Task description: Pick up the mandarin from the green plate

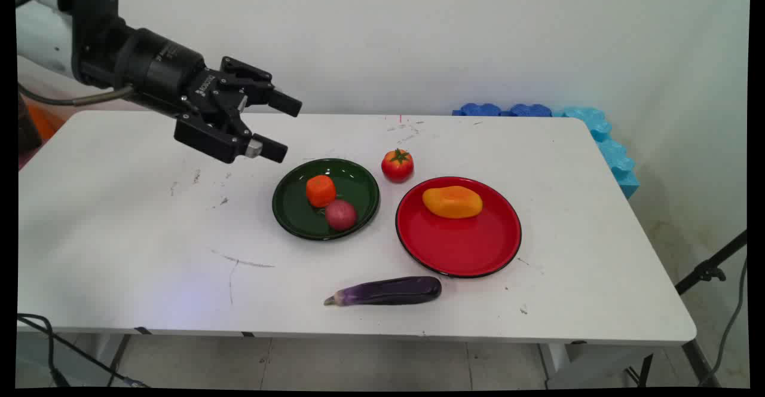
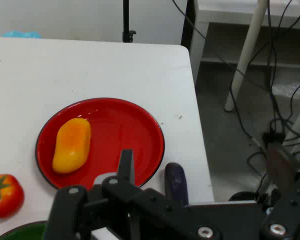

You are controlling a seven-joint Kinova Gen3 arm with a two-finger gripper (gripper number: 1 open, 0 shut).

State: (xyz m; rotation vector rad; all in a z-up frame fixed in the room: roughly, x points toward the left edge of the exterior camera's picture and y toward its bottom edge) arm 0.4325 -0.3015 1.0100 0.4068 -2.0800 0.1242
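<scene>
My gripper (image 1: 285, 130): raised above the left half of the table, up and to the left of the green plate, touching nothing. My jaws stand spread apart, with only air between them.
Nearest thing: the green plate (image 1: 358, 189), a dark round dish near the table's middle. It holds an orange ball-like piece (image 1: 321, 191) and a reddish-pink round piece (image 1: 340, 214), the two just beside each other.
Tomato (image 1: 397, 165): upright on the bare table, green stalk on top, just behind the gap between the two plates.
Red plate (image 1: 460, 247): right of the green one, near it but apart, with a black rim. A yellow-orange mango (image 1: 452, 201) lies on its far part.
Eggplant (image 1: 388, 291): purple, lying on its side near the table's front edge, stem end pointing left, just in front of the red plate.
Table (image 1: 119, 223): white, with scuffs, grey scratches and small dark specks; a faint red mark near its far edge.
Room: a plain white wall (image 1: 418, 38) behind. Blue foam pieces (image 1: 603, 140) sit along the table's far right corner. A black stand leg (image 1: 711, 268) and cables show at the right, and a tiled floor (image 1: 358, 364) under the table.
From my hand view: the red plate with the mango, the tomato at the left edge, the eggplant's dark end beside my linkage, and the table's corner with cables on the floor beyond.
</scene>
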